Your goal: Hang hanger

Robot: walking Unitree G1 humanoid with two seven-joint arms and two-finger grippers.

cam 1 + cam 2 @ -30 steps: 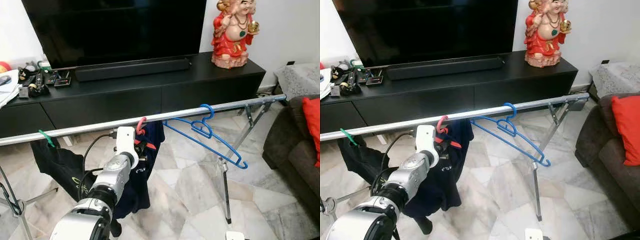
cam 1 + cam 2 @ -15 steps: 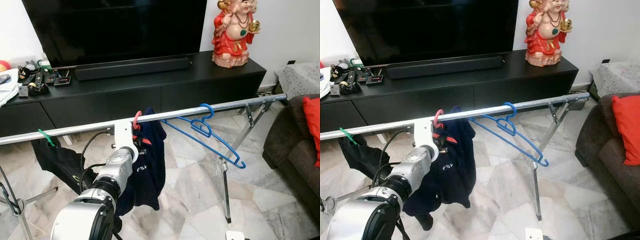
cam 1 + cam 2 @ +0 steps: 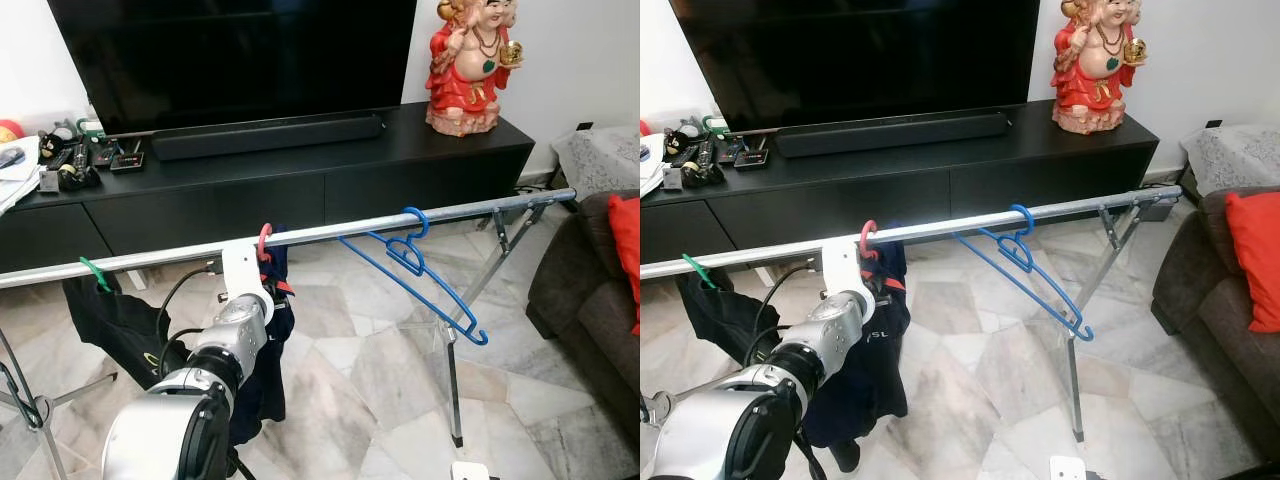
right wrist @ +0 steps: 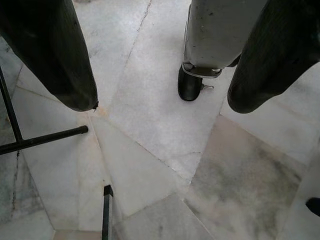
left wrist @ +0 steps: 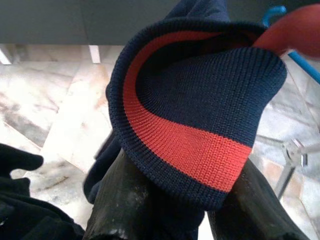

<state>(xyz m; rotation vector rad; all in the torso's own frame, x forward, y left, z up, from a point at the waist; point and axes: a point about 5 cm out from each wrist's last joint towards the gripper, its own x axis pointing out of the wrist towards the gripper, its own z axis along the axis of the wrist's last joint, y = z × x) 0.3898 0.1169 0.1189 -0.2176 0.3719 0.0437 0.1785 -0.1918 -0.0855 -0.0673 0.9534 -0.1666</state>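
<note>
Hanging on one rail [image 3: 330,233], three hangers: green [image 3: 93,273], red [image 3: 263,240], blue [image 3: 420,262]

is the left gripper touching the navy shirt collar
Touching. The left wrist view shows the left gripper with both black fingers pressed against the navy shirt collar, the ribbed red-striped knit bunched between them with no gap.

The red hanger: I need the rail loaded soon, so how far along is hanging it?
Nearly done. The red hanger already hooks over the rail, its navy garment hanging below. The left gripper is shut on the garment's striped collar. Left: let go and withdraw. The right gripper hangs open over the floor.
</note>
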